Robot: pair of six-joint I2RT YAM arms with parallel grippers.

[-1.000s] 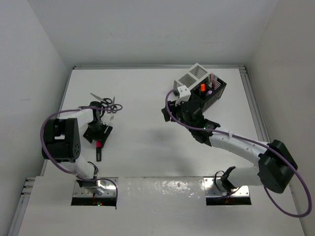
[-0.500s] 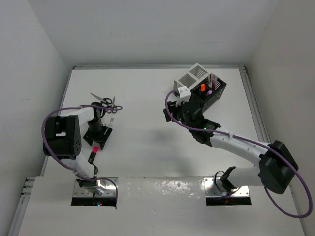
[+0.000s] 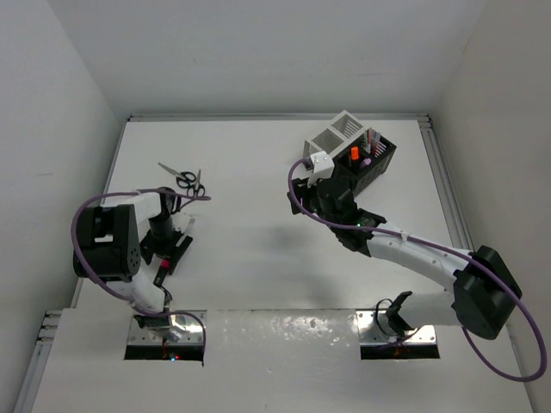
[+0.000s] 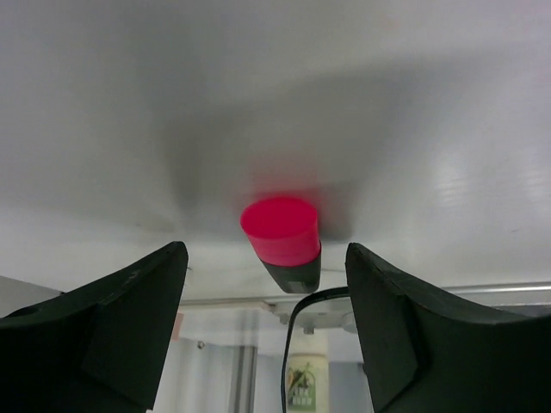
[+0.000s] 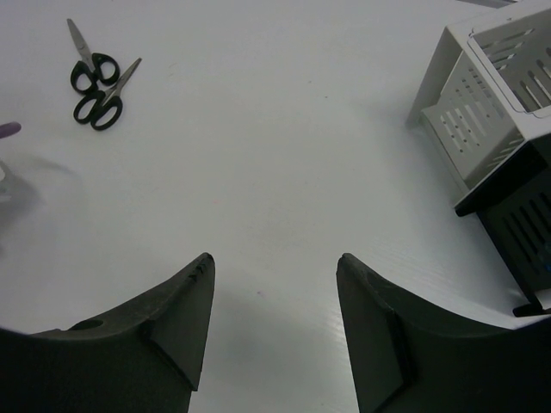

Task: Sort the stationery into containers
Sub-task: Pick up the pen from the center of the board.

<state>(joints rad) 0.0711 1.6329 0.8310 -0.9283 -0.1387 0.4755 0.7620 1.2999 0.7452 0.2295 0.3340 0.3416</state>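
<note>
The left gripper (image 4: pixel 264 248) hangs low over the near left part of the table (image 3: pixel 250 249) with its jaws spread wide. A pink-capped highlighter (image 4: pixel 280 231) sits in the gap and touches neither finger. Two pairs of black-handled scissors (image 3: pixel 188 179) lie farther back on the left. The right gripper (image 5: pixel 275 258) hovers open and empty, just left of the joined white box (image 5: pixel 482 112) and black box (image 5: pixel 525 224) at the far right.
</note>
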